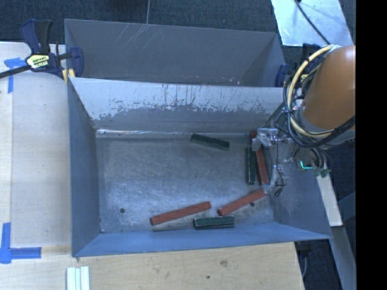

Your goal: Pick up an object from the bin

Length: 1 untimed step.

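Grey metal bin point(84, 180) with sloping walls, seen from above; the slopes funnel loose things onto the flat floor, which probably explains why most of the contents lie close to a wall. The arm point(329, 89), under its orange cover and cable loops, enters at 3 o'clock and hangs over the right wall. The gripper point(273, 173) is lowered to the floor's 3 o'clock edge. Whether it is open or closed cannot be told, and nothing can be seen in its hold. Six short sticks lie flat. Just beside the gripper a red-brown stick point(262, 167) and a dark green stick point(250, 165) lie side by side, parallel to the right wall; these are the likeliest picks, though the wall leaves little room. A second red-brown stick point(240, 202) slants at 4 o'clock. A third red-brown stick point(180, 213) and a green stick point(213, 222) rest at 6 o'clock. Another green stick point(210, 141) lies at 12 o'clock, by the back wall.
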Available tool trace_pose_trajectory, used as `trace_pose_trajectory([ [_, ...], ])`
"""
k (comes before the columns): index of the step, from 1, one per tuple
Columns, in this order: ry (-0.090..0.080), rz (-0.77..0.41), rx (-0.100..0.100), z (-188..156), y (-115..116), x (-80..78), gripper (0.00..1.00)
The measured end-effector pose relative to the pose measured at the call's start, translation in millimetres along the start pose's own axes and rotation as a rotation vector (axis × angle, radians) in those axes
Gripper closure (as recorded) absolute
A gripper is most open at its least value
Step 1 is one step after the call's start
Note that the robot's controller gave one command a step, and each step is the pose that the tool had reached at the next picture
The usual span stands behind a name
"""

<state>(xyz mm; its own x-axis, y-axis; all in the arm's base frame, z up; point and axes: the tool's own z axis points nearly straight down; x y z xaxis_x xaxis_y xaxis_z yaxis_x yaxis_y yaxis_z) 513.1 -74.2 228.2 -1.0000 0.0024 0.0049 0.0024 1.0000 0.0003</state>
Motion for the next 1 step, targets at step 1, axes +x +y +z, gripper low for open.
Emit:
trace_pose_trajectory([
  [1, -0.013, -0.137, 0.002, -48.3, 14.3, 9.7, 0.0],
])
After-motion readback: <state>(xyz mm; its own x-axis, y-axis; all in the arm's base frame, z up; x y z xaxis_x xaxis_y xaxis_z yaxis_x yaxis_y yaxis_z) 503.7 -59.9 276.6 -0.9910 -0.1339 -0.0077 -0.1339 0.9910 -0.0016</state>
